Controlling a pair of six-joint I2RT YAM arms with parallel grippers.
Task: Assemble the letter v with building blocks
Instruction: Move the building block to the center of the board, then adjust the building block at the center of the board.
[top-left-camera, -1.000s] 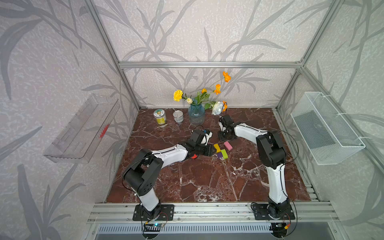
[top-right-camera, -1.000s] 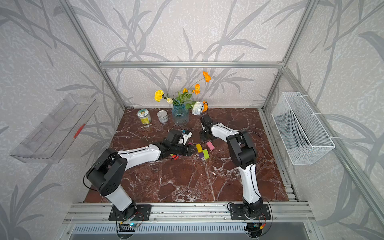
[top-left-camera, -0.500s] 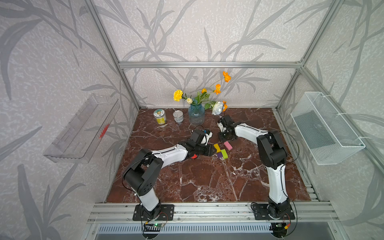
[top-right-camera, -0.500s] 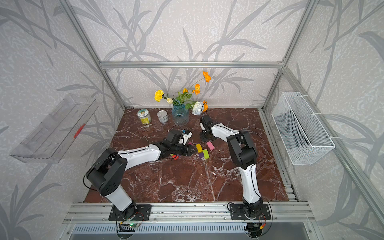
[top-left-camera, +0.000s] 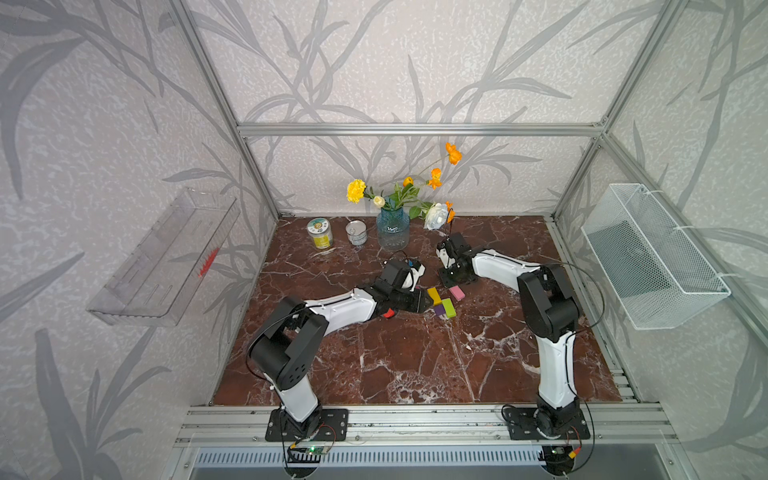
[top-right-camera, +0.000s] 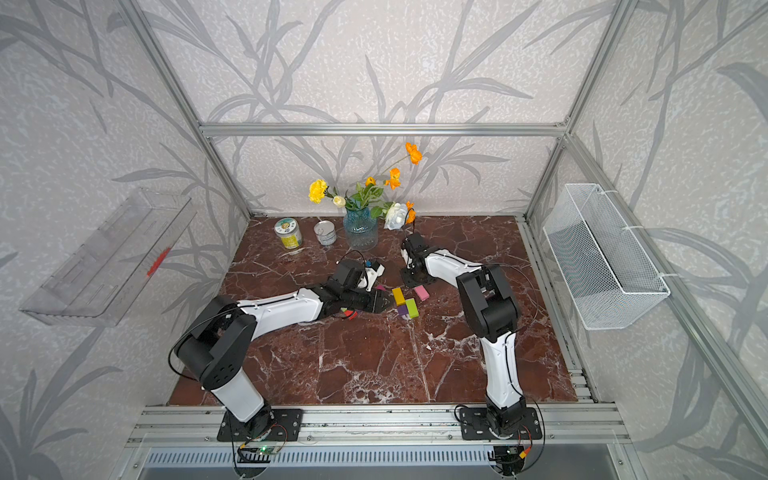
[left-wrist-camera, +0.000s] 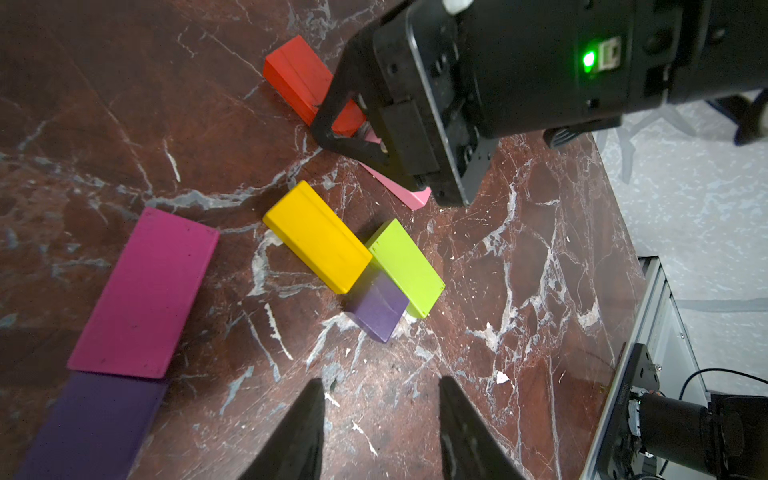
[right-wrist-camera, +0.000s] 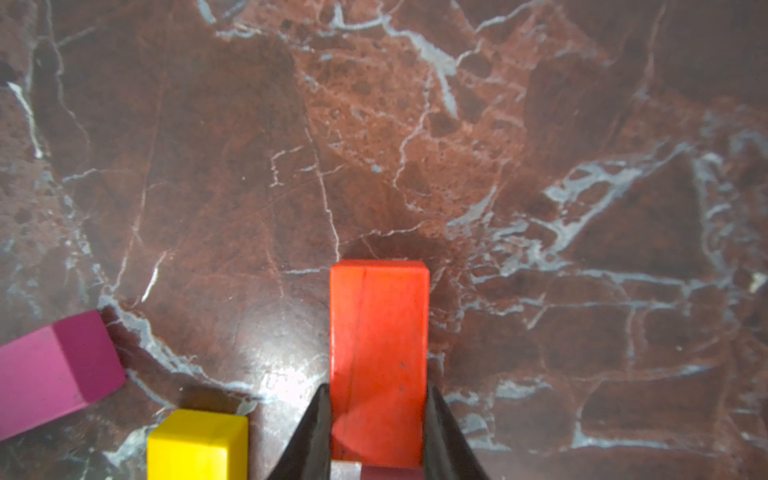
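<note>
My right gripper (right-wrist-camera: 378, 390) is shut on the end of a red block (right-wrist-camera: 379, 332), held low over the marble; the left wrist view shows that red block (left-wrist-camera: 301, 79) beside a pink block (left-wrist-camera: 409, 193). A yellow block (left-wrist-camera: 318, 239), a lime green block (left-wrist-camera: 407, 266) and a purple cube (left-wrist-camera: 378, 311) touch one another in a cluster. A magenta block (left-wrist-camera: 141, 291) lies end to end with a dark purple block (left-wrist-camera: 91, 424). My left gripper (left-wrist-camera: 380, 386) stands open and empty just short of the cluster. In both top views the yellow block (top-left-camera: 433, 296) (top-right-camera: 398, 296) lies between the grippers.
A blue vase of flowers (top-left-camera: 392, 232) and two cans (top-left-camera: 320, 233) (top-left-camera: 356, 232) stand at the back of the table. A wire basket (top-left-camera: 652, 257) hangs on the right wall and a clear tray (top-left-camera: 166, 257) on the left wall.
</note>
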